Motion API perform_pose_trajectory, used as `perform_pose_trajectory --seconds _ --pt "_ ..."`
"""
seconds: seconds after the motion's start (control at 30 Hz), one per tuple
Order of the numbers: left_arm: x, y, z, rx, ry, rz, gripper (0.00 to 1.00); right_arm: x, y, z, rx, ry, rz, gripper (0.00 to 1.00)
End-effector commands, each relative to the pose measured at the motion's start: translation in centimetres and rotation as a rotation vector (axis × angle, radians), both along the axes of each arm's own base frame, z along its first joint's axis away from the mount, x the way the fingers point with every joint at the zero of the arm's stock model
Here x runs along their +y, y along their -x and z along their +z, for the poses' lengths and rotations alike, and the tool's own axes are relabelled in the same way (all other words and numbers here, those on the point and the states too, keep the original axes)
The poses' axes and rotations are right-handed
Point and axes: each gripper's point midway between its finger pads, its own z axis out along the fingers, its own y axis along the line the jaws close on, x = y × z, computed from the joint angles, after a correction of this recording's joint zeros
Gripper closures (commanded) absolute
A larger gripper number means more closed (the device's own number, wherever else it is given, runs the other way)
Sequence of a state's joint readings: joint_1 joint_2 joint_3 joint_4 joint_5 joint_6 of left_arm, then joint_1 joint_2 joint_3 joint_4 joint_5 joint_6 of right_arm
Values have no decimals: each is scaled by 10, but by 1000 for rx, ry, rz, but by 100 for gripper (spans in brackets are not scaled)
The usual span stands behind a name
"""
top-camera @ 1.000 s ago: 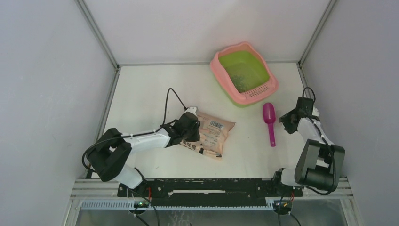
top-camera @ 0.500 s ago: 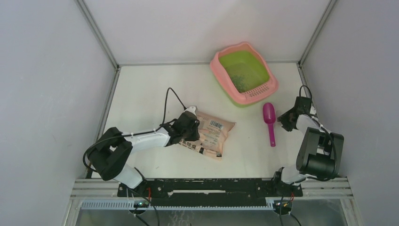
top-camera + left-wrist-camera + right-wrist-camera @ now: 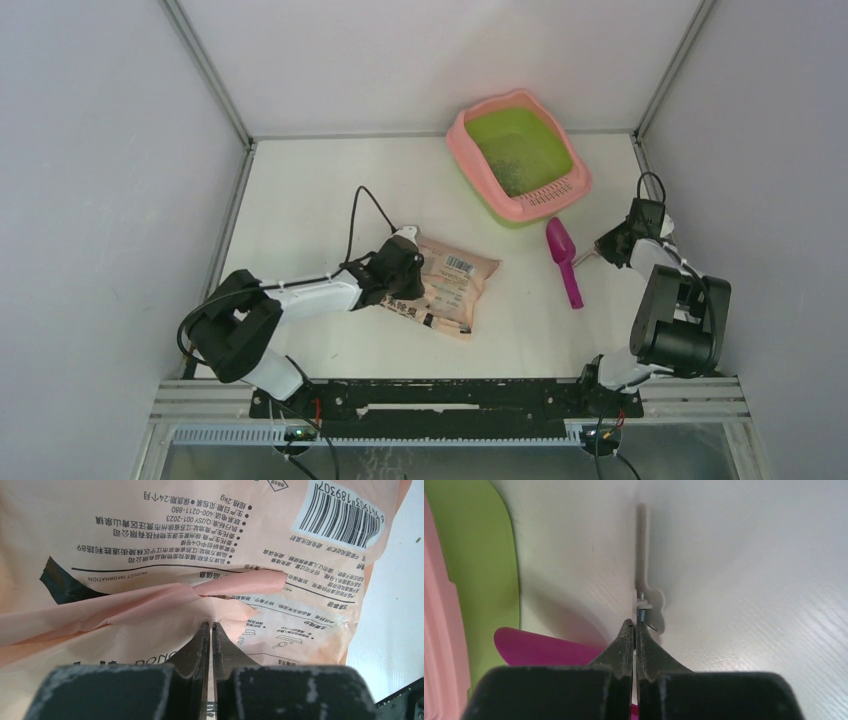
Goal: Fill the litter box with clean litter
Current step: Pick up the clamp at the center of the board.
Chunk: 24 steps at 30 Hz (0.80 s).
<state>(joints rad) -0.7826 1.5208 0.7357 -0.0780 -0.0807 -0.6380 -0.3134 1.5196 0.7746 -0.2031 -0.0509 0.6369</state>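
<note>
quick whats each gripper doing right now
left gripper: shut, pinching a fold of the bag
right gripper: shut, a thin clip between its fingers, scoop lying loose beside it

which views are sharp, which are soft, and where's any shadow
Top external: even, soft light, everything sharp, no glare on the litter box. Left wrist: the bag print and barcode are crisp, while the left tool near the lens is slightly soft. Right wrist: the scoop is blurred, and a soft shadow lies on the table left of the right tool.
</note>
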Motion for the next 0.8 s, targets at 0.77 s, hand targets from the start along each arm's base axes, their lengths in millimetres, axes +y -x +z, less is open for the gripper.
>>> perform_pose_trajectory --seconds 0.77 --pt "-38 -20 67 -132 446 -210 84 251 60 180 -507 -222 991 100"
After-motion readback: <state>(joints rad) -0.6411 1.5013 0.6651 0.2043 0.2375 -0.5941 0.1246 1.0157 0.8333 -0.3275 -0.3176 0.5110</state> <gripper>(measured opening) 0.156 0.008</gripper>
